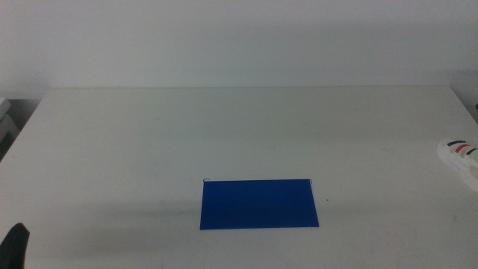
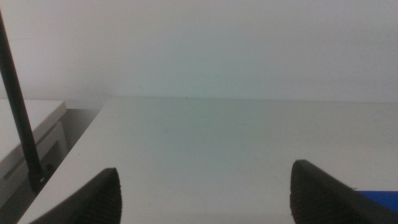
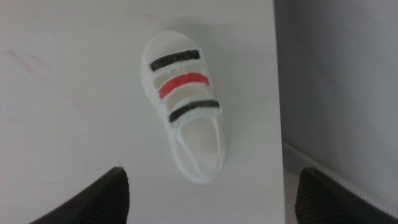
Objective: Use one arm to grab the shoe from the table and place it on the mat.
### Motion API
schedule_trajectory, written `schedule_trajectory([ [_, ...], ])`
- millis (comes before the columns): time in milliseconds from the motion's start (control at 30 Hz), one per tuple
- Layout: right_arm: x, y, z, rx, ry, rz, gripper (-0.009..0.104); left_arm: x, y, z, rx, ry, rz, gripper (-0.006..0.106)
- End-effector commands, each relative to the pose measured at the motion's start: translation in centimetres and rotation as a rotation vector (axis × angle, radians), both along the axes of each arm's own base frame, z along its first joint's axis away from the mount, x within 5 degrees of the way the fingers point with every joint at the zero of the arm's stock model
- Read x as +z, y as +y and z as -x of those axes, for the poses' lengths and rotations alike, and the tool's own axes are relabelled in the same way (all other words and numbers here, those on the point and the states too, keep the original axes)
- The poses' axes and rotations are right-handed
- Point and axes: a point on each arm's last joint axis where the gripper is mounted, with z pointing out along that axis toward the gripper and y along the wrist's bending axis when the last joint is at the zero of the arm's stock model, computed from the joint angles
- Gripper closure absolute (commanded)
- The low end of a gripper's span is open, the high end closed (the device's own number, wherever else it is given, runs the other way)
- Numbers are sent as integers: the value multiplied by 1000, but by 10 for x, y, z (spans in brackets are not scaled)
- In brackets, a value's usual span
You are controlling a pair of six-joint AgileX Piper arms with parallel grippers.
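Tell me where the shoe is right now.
The shoe lies at the far right edge of the table in the middle view, well right of the mat. The right hand hovers open above it.

From where I stand, nothing here can be read. The shoe [image 3: 185,118] carries two black straps and one red, but no brand or lettering on them or on its white sole. The mat [image 1: 258,203] is plain dark blue, unmarked. The table [image 1: 224,127] bears no label, number or sign. The dark jaws in both wrist views show no markings either.
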Motion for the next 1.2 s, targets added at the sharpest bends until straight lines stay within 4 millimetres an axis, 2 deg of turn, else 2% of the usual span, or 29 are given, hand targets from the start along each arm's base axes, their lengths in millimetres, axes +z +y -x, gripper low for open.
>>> schedule_trajectory([
  [0,13,-7,-10,70,-53,57,8,5,-1,1,-15,-84,7,8],
  [133,-13,-11,-31,194,6,87,8,5,-1,1,-15,-84,7,8],
  [333,-44,-20,-53,267,71,105,8,5,-1,1,-15,-84,7,8],
  [567,-73,-30,-67,254,65,90,13,5,-1,1,-15,-84,7,8],
  [767,-94,-39,-73,247,67,81,21,5,-1,1,-15,-84,7,8],
  [867,-97,-39,-74,267,76,88,36,5,-1,1,-15,-84,7,8],
  [900,-97,-39,-73,270,79,88,45,5,-1,1,-15,-84,7,8],
  [1033,-89,-37,-70,261,86,67,94,5,-1,1,-15,-84,7,8],
  [1067,-87,-35,-69,254,82,58,99,5,-1,1,-15,-84,7,8],
  [1167,-71,-32,-65,232,52,39,99,5,-1,1,-15,-84,7,8],
])
